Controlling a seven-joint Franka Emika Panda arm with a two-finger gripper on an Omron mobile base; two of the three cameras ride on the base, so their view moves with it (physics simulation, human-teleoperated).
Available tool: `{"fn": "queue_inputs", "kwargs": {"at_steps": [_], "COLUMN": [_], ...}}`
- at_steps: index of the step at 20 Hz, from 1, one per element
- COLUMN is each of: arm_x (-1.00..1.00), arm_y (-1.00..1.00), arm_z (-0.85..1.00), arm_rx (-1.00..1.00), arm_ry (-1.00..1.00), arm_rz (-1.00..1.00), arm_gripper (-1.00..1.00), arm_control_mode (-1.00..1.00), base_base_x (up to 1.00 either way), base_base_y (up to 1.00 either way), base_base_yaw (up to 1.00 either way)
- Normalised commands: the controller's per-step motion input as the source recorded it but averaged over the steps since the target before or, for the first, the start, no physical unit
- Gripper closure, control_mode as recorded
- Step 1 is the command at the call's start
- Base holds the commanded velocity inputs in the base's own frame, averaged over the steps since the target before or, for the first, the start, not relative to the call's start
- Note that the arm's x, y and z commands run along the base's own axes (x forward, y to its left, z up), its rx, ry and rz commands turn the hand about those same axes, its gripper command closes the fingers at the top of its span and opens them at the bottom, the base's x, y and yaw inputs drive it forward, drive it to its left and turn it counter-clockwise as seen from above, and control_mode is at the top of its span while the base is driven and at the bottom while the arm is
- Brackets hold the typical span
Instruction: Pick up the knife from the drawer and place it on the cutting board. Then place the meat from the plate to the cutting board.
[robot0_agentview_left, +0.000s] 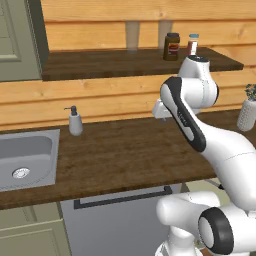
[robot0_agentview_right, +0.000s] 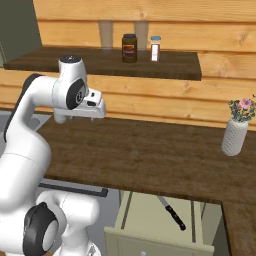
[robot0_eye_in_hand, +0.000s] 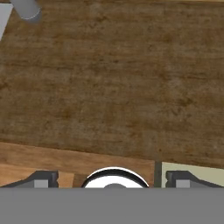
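Down below the worktop (robot0_agentview_right: 150, 160), knife (robot0_agentview_right: 171, 212) is lying in drawer (robot0_agentview_right: 145, 235); thin, stiff, slippery — grab black handle. Gripper (robot0_eye_in_hand: 111, 180) is hanging spread wide, w/ nothing inside.

Dark wooden worktop (robot0_agentview_right: 150, 155), grey soap dispenser (robot0_agentview_left: 75, 121) near its back edge beside the sink (robot0_agentview_left: 25, 157), white vase with flowers (robot0_agentview_right: 236, 131) toward its right end

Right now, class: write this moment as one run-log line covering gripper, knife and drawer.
gripper: open, empty, above the counter | knife: lying in drawer | drawer: open | phase: knife not yet picked
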Motion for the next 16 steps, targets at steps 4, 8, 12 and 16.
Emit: {"fn": "queue_inputs", "kwargs": {"at_steps": [4, 8, 12, 16], "arm_x": [-0.05, 0.00, 0.00, 0.00], "arm_y": [0.05, 0.00, 0.00, 0.00], "arm_z": [0.00, 0.00, 0.00, 0.00], "arm_rx": [-0.01, 0.00, 0.00, 0.00], "arm_ry": [0.00, 0.00, 0.00, 0.00], "arm_rz": [-0.14, 0.00, 0.00, 0.00], "arm_gripper": [-1.00, -1.00, -1.00, -1.00], "arm_control_mode": [-1.00, 1.00, 1.00, 1.00], "base_base_x": [0.00, -0.26, -0.43, -0.38], "base_base_y": [0.00, 0.02, 0.18, 0.44], "base_base_yaw": [0.00, -0.13, -0.31, -0.55]}}
